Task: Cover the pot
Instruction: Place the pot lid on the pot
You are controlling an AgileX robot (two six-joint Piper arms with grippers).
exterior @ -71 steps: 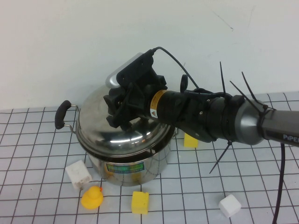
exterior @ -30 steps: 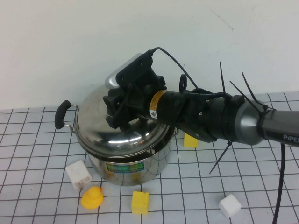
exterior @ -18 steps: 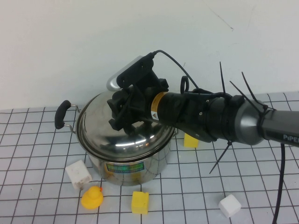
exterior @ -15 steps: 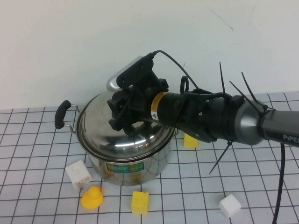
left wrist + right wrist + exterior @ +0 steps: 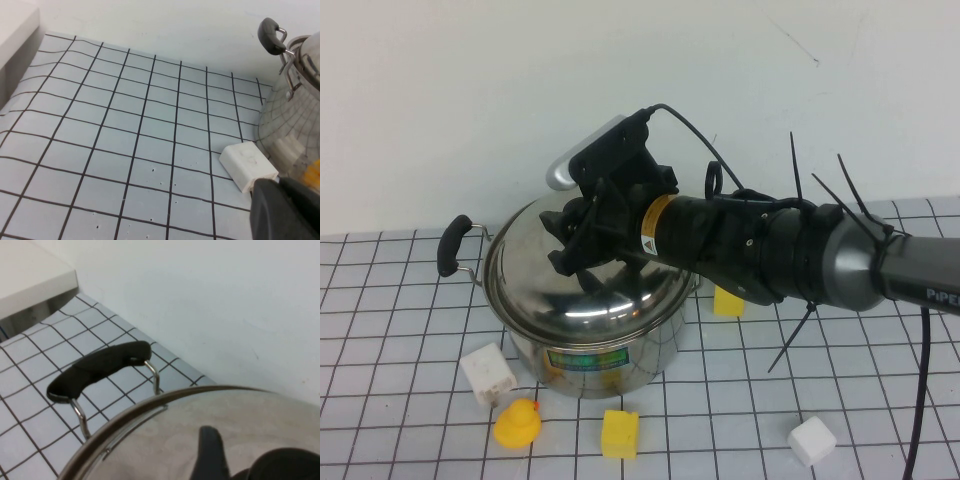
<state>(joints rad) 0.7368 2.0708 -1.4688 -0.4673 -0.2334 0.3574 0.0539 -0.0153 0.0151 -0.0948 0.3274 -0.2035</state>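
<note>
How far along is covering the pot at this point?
Done: the lid sits level on the pot. In hand: the right gripper hovers just above the lid, fingers open. Left: pulling the arm clear. The left gripper waits above the table.

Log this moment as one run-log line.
task: cover pot | lid: seated on pot | right end effector: open, over lid knob | left end effector: parked above table
</note>
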